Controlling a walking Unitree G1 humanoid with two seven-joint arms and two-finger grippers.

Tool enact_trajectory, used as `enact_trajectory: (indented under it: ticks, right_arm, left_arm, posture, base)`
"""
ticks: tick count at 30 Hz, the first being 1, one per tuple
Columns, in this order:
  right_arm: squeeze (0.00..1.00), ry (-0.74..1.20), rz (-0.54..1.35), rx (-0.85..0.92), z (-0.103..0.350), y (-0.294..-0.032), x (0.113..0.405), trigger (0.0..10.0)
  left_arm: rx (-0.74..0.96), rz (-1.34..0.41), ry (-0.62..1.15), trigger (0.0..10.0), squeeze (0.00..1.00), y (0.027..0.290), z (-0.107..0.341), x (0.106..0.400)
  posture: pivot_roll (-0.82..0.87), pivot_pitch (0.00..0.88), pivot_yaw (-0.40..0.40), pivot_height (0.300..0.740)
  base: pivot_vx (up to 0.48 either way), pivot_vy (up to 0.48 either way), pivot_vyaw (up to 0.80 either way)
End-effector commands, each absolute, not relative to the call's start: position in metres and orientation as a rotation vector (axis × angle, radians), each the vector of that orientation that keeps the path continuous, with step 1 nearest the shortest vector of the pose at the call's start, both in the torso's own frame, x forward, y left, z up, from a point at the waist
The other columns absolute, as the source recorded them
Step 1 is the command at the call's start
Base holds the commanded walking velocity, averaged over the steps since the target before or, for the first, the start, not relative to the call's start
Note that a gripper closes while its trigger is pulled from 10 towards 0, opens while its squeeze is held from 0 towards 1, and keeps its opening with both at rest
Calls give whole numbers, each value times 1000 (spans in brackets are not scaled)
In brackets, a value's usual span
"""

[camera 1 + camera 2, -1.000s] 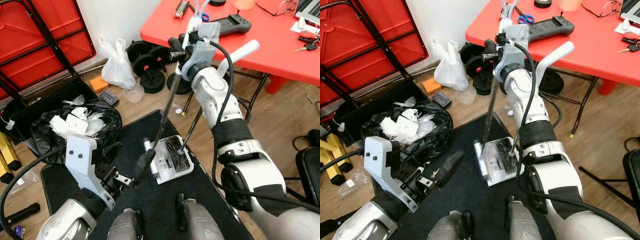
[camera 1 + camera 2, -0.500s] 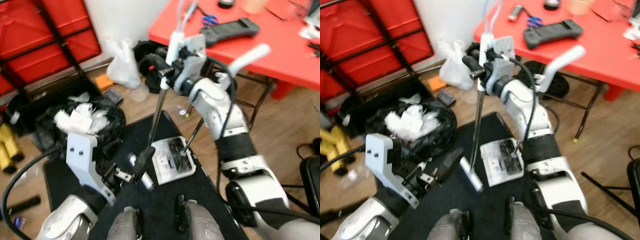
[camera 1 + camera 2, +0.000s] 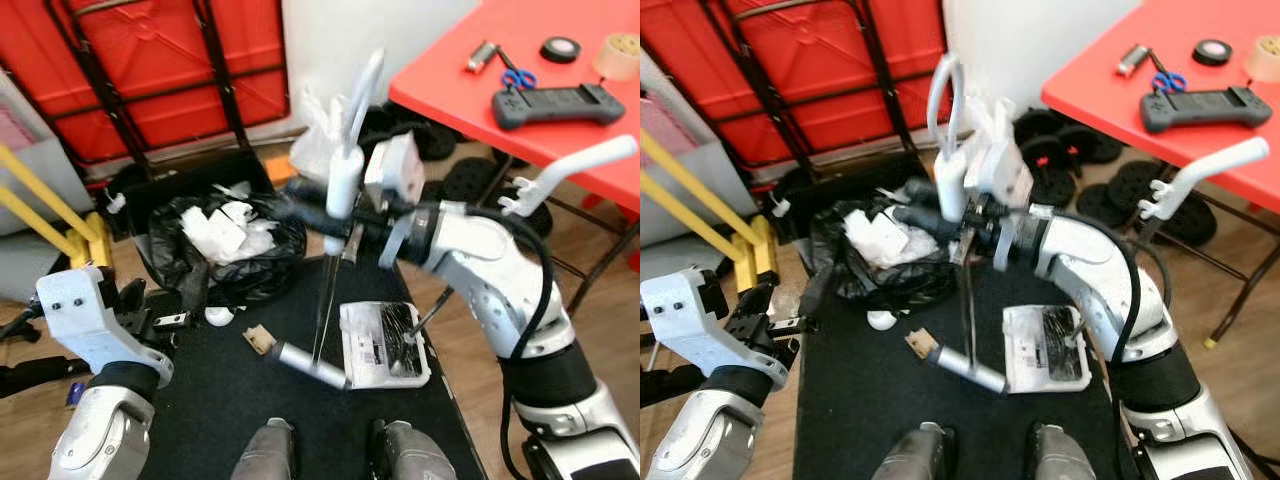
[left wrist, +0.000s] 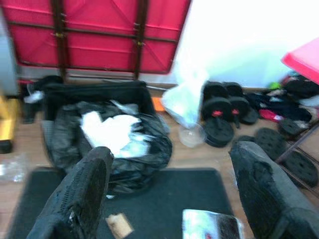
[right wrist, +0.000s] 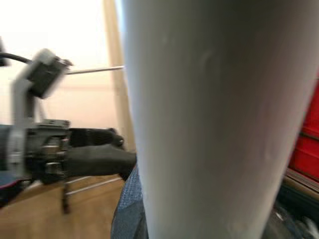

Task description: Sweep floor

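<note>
My right gripper [image 3: 312, 213] is shut on the white grip of a broom handle [image 3: 343, 165], which looms large in the right wrist view as a white handle [image 5: 199, 119]. A thin dark rod runs down to the grey broom head [image 3: 311, 364] resting on the black mat [image 3: 200, 400]. Just right of the head lies the white dustpan [image 3: 384, 346] holding dark debris, its own white-tipped handle [image 3: 570, 172] slanting up. A brown scrap [image 3: 258, 340] and a small white lump [image 3: 218, 317] lie on the mat. My left gripper [image 3: 160, 322] hangs open at the mat's left edge, its fingers [image 4: 79, 194] spread wide.
A black rubbish bag [image 3: 225, 240] stuffed with white paper sits beyond the mat. A red table [image 3: 560, 130] stands at the right, black weight plates [image 3: 470, 180] under it. A folded red table [image 3: 150, 70] leans on the wall, yellow bars [image 3: 40, 215] at left. My feet [image 3: 265, 455] are on the mat.
The view has swung left. My right arm has carried the broom left, dragging its head off the dustpan's edge onto the mat. My left arm has drawn back to the left.
</note>
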State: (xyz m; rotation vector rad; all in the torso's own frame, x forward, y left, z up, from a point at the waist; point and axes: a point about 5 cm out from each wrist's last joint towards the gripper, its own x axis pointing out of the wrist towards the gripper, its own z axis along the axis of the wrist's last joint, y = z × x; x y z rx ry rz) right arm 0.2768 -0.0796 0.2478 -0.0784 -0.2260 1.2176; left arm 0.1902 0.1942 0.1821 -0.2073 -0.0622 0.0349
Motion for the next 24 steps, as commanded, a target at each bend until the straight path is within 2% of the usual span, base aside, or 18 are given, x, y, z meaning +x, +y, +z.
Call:
enact_trajectory:
  ticks: [1,5,10,20,24]
  right_arm:
    - [0,-291,1273,-120,259,-77,265,10000]
    - [0,-262,1265,-154,251,-79,265,10000]
    - [0,-236,1217,-160,242,-80,266,10000]
    - [0,-167,1196,-169,224,-86,262,10000]
    - [0,-153,1193,-170,221,-89,262,10000]
  left_arm:
    - [-162,123,-44,10000,0,205,176,190]
    - [-79,169,-44,10000,0,213,171,193]
    - [26,58,-54,10000,0,196,168,193]
    - [-19,-77,-11,10000,0,160,149,191]
    - [7,-100,-22,10000,0,157,148,193]
  posture:
    - [-65,53,20,740]
    - [-70,7,23,740]
    - [-70,0,25,740]
    - [-84,0,30,740]
    - [-86,0,29,740]
  base:
    - [0,0,800]
    - [0,0,800]
    - [0,0,790]
    - [0,0,781]
    - [0,0,781]
